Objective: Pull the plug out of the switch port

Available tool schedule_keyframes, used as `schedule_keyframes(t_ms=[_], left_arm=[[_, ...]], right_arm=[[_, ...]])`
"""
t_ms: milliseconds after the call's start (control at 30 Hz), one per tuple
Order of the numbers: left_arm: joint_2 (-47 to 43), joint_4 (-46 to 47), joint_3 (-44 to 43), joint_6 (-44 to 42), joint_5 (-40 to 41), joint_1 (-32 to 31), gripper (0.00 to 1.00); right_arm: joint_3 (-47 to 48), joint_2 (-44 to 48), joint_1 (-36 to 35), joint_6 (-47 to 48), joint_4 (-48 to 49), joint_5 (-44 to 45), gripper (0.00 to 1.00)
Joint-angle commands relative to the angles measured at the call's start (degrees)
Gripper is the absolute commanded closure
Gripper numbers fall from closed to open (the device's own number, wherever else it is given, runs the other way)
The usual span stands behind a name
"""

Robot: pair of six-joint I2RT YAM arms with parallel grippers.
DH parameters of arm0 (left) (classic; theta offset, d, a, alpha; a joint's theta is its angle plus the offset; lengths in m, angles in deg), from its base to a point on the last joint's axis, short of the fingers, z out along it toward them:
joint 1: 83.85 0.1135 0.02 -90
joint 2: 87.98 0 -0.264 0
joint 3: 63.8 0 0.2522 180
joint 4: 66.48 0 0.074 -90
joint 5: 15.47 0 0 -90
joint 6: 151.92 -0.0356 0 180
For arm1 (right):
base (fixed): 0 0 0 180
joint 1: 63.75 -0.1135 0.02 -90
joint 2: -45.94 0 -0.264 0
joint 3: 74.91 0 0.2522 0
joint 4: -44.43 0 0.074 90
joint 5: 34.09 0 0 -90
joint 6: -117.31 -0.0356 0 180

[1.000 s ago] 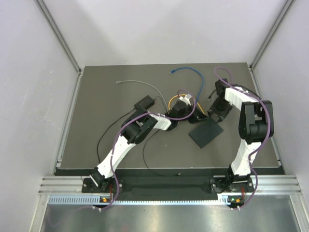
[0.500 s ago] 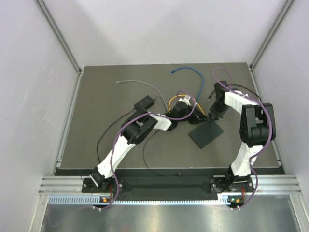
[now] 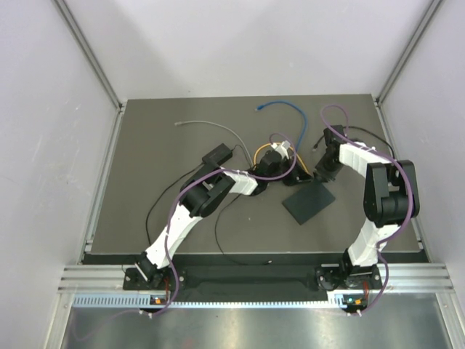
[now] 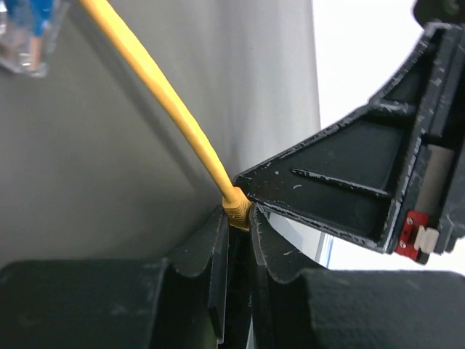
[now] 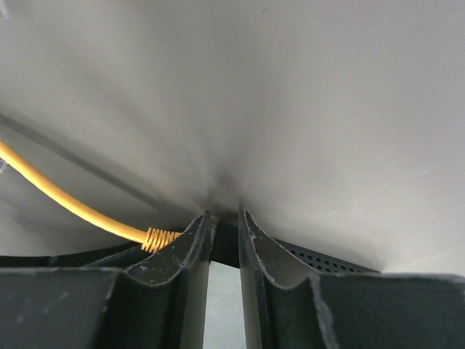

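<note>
The switch (image 3: 309, 203) is a flat matte black box at centre right of the mat. Its port is hidden behind the grippers. My left gripper (image 3: 290, 171) is shut on the yellow plug (image 4: 237, 214) at the strain relief, and the yellow cable (image 4: 156, 86) runs up and left from it. My right gripper (image 3: 320, 174) is at the box's far corner, jaws closed to a narrow slot on the box's edge (image 5: 226, 246). Its perforated side (image 5: 323, 259) shows to the right. The yellow plug (image 5: 161, 238) lies just left of the right fingers (image 5: 187, 247). I cannot tell whether the plug sits in the port.
A smaller black block (image 3: 216, 155) with a thin black cord (image 3: 155, 201) lies left of centre. A grey cable (image 3: 212, 127) and a blue cable (image 3: 280, 107) lie at the back; the blue plug (image 4: 25, 35) shows in the left wrist view. White walls enclose the mat.
The right arm's wrist has shifted slightly left and nearer the box's corner, and its elbow has swung right. The left gripper has barely moved.
</note>
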Motion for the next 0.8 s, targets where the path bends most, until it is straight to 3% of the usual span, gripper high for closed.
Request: schedule_keyframes(t_ms=[0, 267, 300, 400, 500, 633, 700, 767], left_arm=[[-0.67, 10.37, 2.49, -4.66, 4.54, 6.1, 1.0], [-1.46, 11.02, 4.17, -5.16, 5.41, 6.9, 1.0], [-1.02, 5.79, 1.99, -1.77, 5.15, 7.34, 1.0], [-1.62, 7.61, 5.04, 9.12, 8.47, 7.61, 1.0], [-4.26, -1.6, 4.08, 11.8, 12.51, 7.61, 1.0], [-3.75, -4.71, 3.21, 13.65, 12.98, 7.61, 1.0], [-2.78, -1.48, 2.68, 13.65, 11.92, 7.61, 1.0], [-1.99, -0.94, 0.76, 9.47, 9.99, 7.52, 1.0]], right_arm=[[-0.17, 0.02, 0.6, 3.23, -8.17, 3.07, 0.79], [-0.17, 0.11, 1.3, 3.67, -8.44, 0.71, 0.79], [-0.09, -0.07, 1.3, 3.59, -8.52, 0.35, 0.79], [0.09, 0.02, 1.39, 3.24, -8.79, -1.14, 0.79], [0.27, 0.72, 1.39, 3.15, -8.79, -1.32, 0.79], [0.53, 0.72, 1.39, 3.5, -9.05, -1.5, 0.79], [0.44, 0.63, 1.39, 3.76, -9.23, -1.5, 0.79], [0.79, 0.72, 1.65, 4.02, -9.4, -1.5, 0.78]])
